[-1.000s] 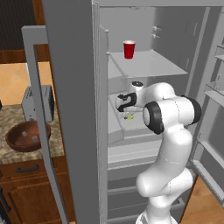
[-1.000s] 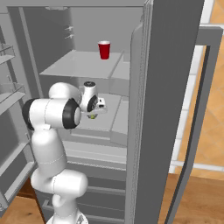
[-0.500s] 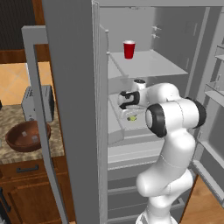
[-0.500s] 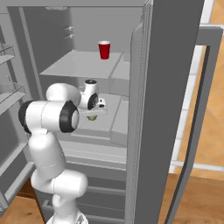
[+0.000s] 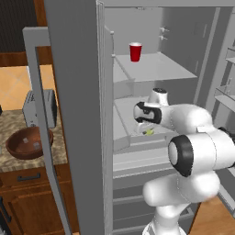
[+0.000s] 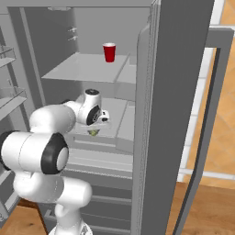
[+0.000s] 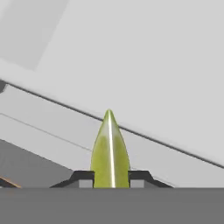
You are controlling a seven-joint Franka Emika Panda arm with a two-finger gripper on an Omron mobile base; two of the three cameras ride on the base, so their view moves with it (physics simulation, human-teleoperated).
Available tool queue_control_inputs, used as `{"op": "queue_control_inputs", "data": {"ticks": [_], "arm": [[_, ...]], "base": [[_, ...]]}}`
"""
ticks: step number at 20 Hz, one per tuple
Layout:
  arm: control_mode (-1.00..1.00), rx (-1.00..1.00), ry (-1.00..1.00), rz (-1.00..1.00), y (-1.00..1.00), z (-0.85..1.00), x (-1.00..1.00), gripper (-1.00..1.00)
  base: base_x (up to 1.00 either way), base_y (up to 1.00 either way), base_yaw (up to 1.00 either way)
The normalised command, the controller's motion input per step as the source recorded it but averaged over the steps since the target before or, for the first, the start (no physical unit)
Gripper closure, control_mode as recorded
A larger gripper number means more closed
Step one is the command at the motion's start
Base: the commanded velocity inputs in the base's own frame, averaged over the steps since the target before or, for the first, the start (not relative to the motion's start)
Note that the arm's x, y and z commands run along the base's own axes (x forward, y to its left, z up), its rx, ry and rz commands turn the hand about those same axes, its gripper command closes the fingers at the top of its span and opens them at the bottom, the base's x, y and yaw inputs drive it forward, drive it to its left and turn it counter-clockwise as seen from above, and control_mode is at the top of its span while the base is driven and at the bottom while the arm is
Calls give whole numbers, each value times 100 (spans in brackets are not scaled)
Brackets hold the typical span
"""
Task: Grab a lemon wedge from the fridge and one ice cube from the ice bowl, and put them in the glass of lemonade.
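Fingers (image 7: pixel 111 177) now pinch the lemon wedge (image 7: pixel 110 151) — slightly raised off the fridge (image 5: pixel 75 92) shelf.

place: a home kitchen | I face the open grey fridge (image 5: pixel 78 114) with shelves and 1 red cup (image 5: pixel 135 51) | beside it my view takes in a speckled bench (image 5: pixel 9 158) carrying a toaster (image 5: pixel 39 108) and brown bowl (image 5: pixel 28 143) | wooden cabinets (image 5: pixel 32 202) below
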Motion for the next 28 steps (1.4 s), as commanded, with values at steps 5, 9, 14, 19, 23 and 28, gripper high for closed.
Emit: {"op": "queue_control_inputs", "data": {"ticks": [5,9,14,19,23,28], "arm": [[-100,0,-3,0,0,88,-80,100],[-100,0,0,0,0,100,-73,100],[-100,0,0,0,0,100,-91,100],[-100,0,0,-6,0,98,-91,100],[-100,0,0,-21,0,67,-96,100],[-100,0,-1,-10,-19,32,-83,100]], "base": [[0,0,0],[0,0,0],[0,0,0],[0,0,0],[0,0,0],[0,0,0]]}}
